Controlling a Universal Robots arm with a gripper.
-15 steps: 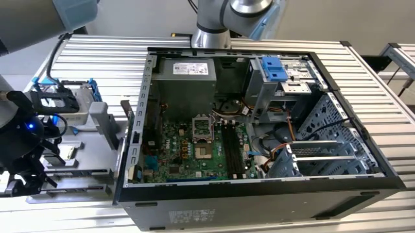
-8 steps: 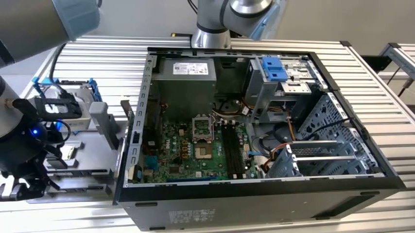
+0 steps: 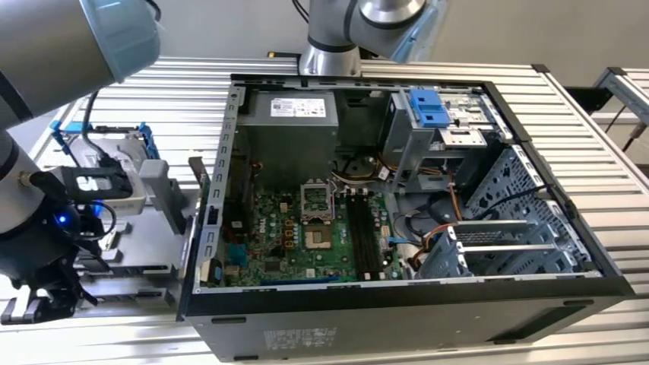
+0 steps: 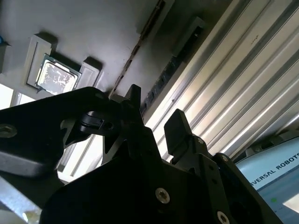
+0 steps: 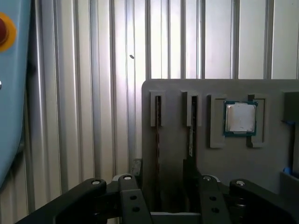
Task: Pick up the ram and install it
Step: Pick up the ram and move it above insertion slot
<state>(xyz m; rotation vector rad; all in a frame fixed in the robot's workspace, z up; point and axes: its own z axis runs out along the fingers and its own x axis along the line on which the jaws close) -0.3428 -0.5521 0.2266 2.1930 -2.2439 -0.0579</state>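
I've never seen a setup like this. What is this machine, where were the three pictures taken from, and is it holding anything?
It is a robot arm ending in a two-fingered gripper. The exterior view comes from a camera off the arm: an opened computer case lies on a slatted metal table. Both wrist views come from cameras riding on the arm, looking past the gripper. Beyond it sits a grey holder carrying a processor chip and the ram, thin sticks standing on edge in slots. The gripper is open and holds nothing.
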